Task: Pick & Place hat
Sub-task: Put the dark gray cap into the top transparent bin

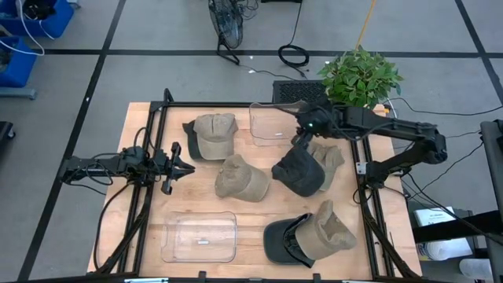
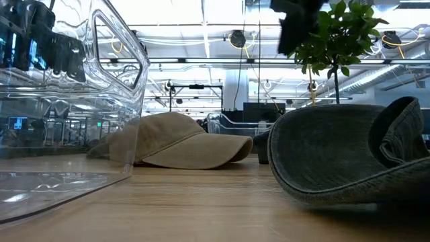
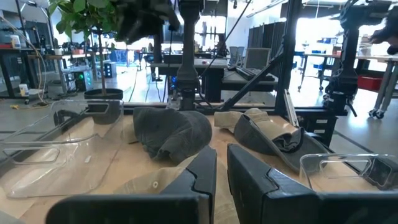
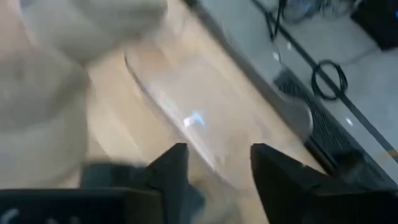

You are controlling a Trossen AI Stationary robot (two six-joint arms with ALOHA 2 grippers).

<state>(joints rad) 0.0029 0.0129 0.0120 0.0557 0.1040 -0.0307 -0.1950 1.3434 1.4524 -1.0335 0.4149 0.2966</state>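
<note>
The pale wooden bench (image 1: 259,212) carries 2 clear plastic bins and several soft cloth caps. One clear rectangular plastic bin (image 1: 200,237) lies at the near left of the bench, the other clear plastic bin (image 1: 273,126) at the far middle. A dark grey-green cap (image 1: 301,170) sits right of centre, touching a crumpled tan cap (image 1: 327,155) behind it. A tan baseball cap (image 1: 243,179) lies at the middle, and an olive-tan cap lies over a dark cap beyond it, just beside the far bin. At the near right a tan cap (image 1: 328,230) lies folded into a dark cap (image 1: 284,241). A leafy green potted plant (image 1: 360,76) stands off the far right corner. The right arm reaches in from the right, its right pincer (image 1: 305,126) raised over the far bin's right edge; in the right wrist view its fingers (image 4: 168,169) stand apart with nothing between them. The left pincer (image 1: 179,163) rests at the bench's left edge, its fingers (image 3: 198,175) nearly together and holding nothing.
</note>
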